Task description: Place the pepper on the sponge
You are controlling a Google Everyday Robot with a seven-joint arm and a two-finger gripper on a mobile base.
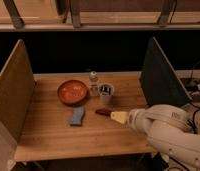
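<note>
The pepper [101, 112] is small, dark red and elongated, and lies near the middle of the wooden table [53, 135]. The sponge [77, 116] is a flat blue-grey pad just left of it, with a small gap between them. My gripper [113, 115] reaches in from the right on a white arm [168, 127], and it is open, well above the table. It does not hold the pepper.
An orange-red bowl [72, 92] sits behind the sponge. A small pale shaker bottle [93, 77] and a grey cup [106, 93] stand behind the pepper. Upright boards [13, 85] [160, 72] wall the table's left and right sides.
</note>
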